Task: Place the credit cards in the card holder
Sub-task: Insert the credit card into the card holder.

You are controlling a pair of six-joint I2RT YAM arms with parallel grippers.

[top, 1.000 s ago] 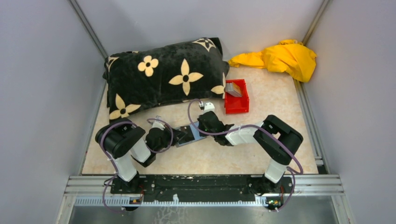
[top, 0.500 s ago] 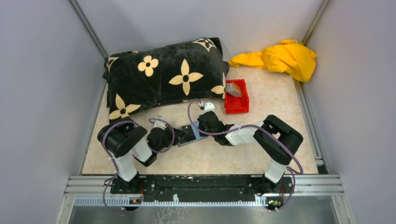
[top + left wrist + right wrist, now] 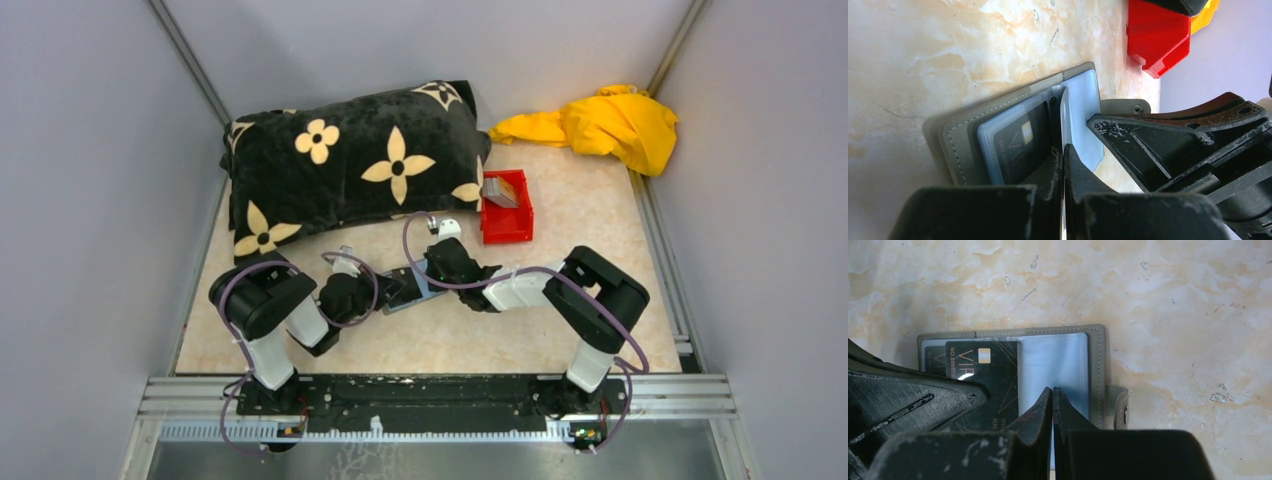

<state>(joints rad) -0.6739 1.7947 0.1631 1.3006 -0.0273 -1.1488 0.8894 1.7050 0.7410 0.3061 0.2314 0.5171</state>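
So the card holder (image 3: 1096, 370) was lying open on the marbled table (image 3: 560, 200), right between the two arms. One black VIP card (image 3: 983, 385) was already sitting in a clear sleeve on one half of it. The left gripper (image 3: 1063, 150) had its fingers pinched tight on a second black VIP card seen edge-on. The right gripper (image 3: 1052, 390) had its fingers pressed together too, tips over the empty clear sleeve (couldn't tell if they were actually touching it or gripping anything). The rest of the credit cards (image 3: 500, 190), a greyish stack, were leaning in the red bin (image 3: 510, 236), a bit further back on the right.
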